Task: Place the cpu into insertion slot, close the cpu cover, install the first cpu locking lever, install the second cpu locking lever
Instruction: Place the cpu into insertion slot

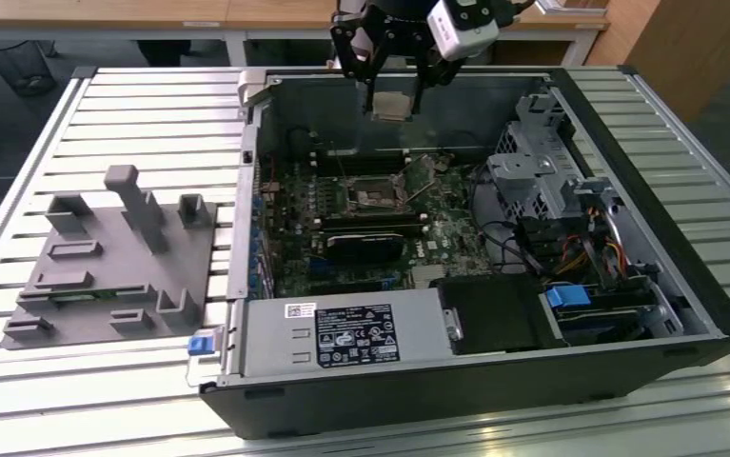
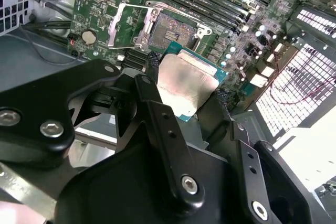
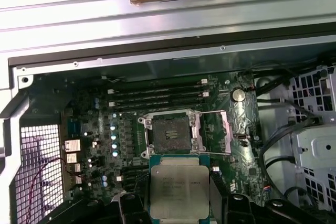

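- Walls of the computer case [image 1: 466,390] crowd the descent; a drifting arm could strike them.
- Overhead, the gripper [image 1: 394,103] hangs with its fingers clamped on the cpu [image 3: 178,187].
- Flipped-open cpu cover [image 3: 215,132] beside the insertion slot [image 3: 169,132] could snag a skewed chip.
- Held well above the empty slot, the cpu could bend contacts if seated rotated.

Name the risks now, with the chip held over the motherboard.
The pincer holds the cpu above the board, short of the insertion slot; a skewed descent might miss it or damage its contacts. The cpu cover is open right beside the slot, so the chip's edge might catch it.
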Controlling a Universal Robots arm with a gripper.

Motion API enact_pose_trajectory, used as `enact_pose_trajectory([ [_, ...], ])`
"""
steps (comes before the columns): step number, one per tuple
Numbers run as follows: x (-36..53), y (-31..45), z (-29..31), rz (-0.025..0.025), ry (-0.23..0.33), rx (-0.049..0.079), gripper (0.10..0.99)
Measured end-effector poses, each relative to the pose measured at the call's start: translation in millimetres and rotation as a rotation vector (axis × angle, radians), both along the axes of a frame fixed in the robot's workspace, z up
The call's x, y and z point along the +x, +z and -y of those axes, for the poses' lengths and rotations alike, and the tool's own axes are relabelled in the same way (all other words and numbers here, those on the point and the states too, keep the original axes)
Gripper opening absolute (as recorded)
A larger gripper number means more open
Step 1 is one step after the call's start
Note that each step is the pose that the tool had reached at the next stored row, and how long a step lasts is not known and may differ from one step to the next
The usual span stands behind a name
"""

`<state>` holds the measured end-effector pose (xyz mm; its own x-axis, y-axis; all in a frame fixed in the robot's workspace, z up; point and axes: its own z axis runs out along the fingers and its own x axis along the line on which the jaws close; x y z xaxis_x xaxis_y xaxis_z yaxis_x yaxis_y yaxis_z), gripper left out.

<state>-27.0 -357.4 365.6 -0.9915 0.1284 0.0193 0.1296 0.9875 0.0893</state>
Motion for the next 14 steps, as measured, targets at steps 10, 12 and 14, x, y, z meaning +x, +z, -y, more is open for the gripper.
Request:
enact_pose_trajectory([
  [10, 0.0, 0.0, 0.0, 0.0, -0.021, 0.0, 0.541],
  [12, 0.0, 0.0, 0.0, 0.0, -0.025, 0.0, 0.541],
  [14, 0.0, 0.0, 0.0, 0.0, -0.029, 0.0, 0.541],
])
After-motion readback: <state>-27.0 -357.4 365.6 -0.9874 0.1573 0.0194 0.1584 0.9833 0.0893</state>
